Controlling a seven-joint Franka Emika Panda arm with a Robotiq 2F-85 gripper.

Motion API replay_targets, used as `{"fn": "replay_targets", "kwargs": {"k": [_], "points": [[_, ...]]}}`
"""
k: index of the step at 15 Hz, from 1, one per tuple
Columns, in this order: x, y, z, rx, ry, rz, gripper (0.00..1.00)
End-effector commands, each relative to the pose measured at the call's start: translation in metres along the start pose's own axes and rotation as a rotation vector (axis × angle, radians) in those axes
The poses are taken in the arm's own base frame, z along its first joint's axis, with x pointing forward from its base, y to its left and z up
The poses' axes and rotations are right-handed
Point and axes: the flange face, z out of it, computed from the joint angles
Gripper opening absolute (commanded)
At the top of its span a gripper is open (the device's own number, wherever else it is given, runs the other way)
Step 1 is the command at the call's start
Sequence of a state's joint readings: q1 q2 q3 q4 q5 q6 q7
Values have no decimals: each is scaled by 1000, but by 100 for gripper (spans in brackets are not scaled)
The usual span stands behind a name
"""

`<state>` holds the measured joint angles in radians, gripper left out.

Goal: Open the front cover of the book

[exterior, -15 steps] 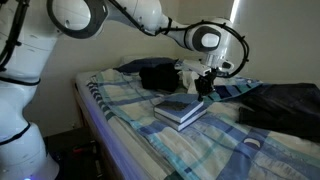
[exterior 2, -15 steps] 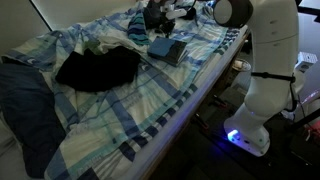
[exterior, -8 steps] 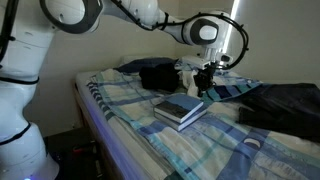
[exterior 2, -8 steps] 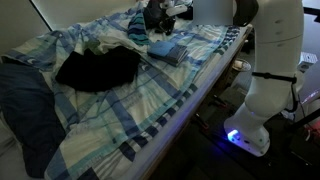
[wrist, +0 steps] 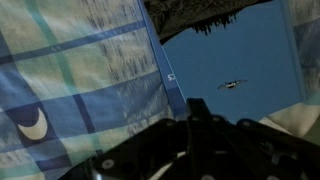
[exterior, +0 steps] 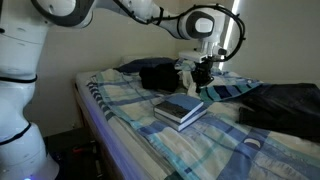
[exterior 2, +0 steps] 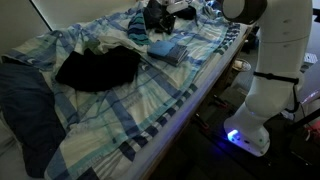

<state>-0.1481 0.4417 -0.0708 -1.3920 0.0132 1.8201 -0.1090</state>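
Bed [exterior: 112,128] w/ blue plaid bedding [exterior 2: 150,110], shown by two exterior cams and a wrist cam. A white robot arm [exterior: 150,12] reaches in over the mattress from above.

What the bed carries:
- **The books:** two hardbacks are stacked one on the other, lying flat on the bedding in both exterior views, w/ pale page edges toward the camera in one of them.
- **The cover:** the top book's front cover [wrist: 235,60] is blue and shut, lying flat on the pages. The wrist view shows a small pale emblem [wrist: 232,85] on it.
- **Clothing near the books:** a dark garment [exterior: 155,72] is bunched just behind the books. In the wrist view the dark area along the cover's far edge is part of its printed picture.
- **Clothing further off:** a 2nd heap of dark clothing [exterior 2: 97,68] lies further along the bed, well apart from the books.
- **Blanket:** a blue-grey blanket [exterior 2: 25,100] lies at the bed's other end.

The pincer [exterior: 199,84] hangs in the air above the top book's far edge, not touching it; a gap shows btwn fingertips and cover. Its jaws are pressed together w/ nothing btwn them.

In the wrist view the pincer is a dark blur at the bottom. The blue cover fills the upper right beyond it, and plaid bedding lies beside the books on the other side of the frame.
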Motion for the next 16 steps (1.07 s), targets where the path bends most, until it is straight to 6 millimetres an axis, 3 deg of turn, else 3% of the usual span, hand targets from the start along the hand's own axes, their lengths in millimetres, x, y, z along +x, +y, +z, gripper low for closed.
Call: {"fn": "replay_targets", "kwargs": {"k": [1, 10, 11, 13, 16], "points": [[0, 1, 0, 0, -2, 0, 4], [1, 1, 2, 0, -4, 1, 4], [1, 1, 2, 0, -4, 1, 29], [3, 2, 6, 0, -15, 14, 35], [6, 4, 16, -5, -30, 29, 58]]}}
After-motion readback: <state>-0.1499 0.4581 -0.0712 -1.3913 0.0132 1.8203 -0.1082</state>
